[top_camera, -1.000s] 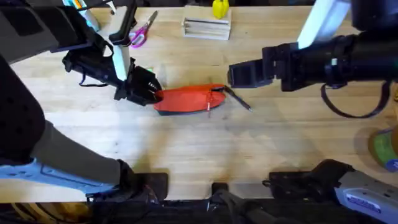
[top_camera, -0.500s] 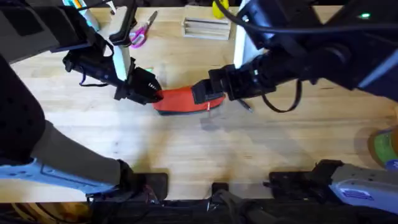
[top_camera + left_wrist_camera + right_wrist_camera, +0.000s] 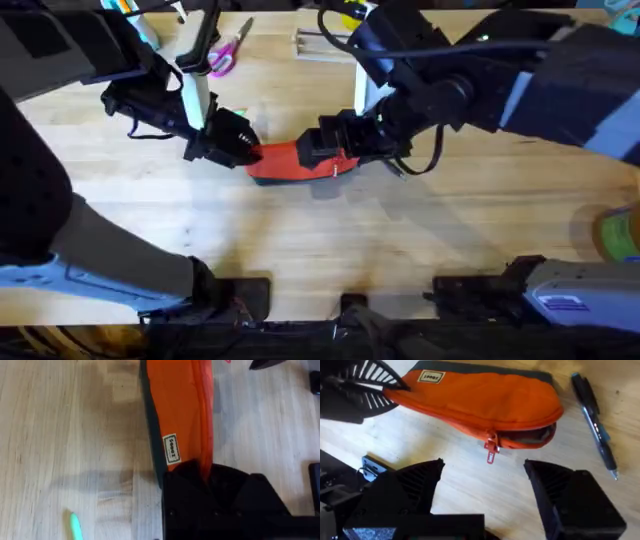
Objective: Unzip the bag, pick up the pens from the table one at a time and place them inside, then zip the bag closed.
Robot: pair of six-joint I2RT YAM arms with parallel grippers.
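Note:
The orange-red bag [image 3: 283, 163] lies across the middle of the table [image 3: 320, 240]. My left gripper [image 3: 238, 148] is shut on its left end, and the left wrist view shows the fabric [image 3: 180, 410] pinched in the black fingers [image 3: 210, 495]. My right gripper [image 3: 328, 152] hovers open over the bag's right end. In the right wrist view its fingers straddle the red zipper pull [image 3: 491, 450] without touching it. The zip gapes slightly at that end. A dark pen [image 3: 594, 415] lies just right of the bag. A light green pen tip [image 3: 75, 527] shows beside the left gripper.
Pink-handled scissors [image 3: 225, 55], a small slatted box [image 3: 330, 45] and a yellow object [image 3: 352, 12] lie along the table's far edge. A tape roll [image 3: 620, 235] sits at the right edge. Bare wood stretches in front of the bag.
My right arm has swung in from the right and come down over the bag's right end. The left gripper and the bag have not moved.

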